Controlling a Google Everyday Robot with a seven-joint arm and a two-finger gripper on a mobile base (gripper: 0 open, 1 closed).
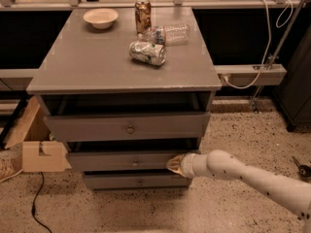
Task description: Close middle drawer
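Note:
The middle drawer (116,161) is a grey low-fronted drawer with a tiny pale knob (135,163). It sticks out a little from the grey cabinet (121,67), with a dark gap above its front. My gripper (176,165) is at the end of the white arm (243,174) that comes in from the lower right. Its tan fingertips are together and rest against the right end of the middle drawer's front.
The top drawer (97,127), with a bigger round knob, also stands partly out. The bottom drawer (139,182) is in. On the cabinet top are a bowl (100,18), an upright can (142,9), a lying plastic bottle (167,33) and a crushed can (147,52). A cardboard box (41,154) sits at the left.

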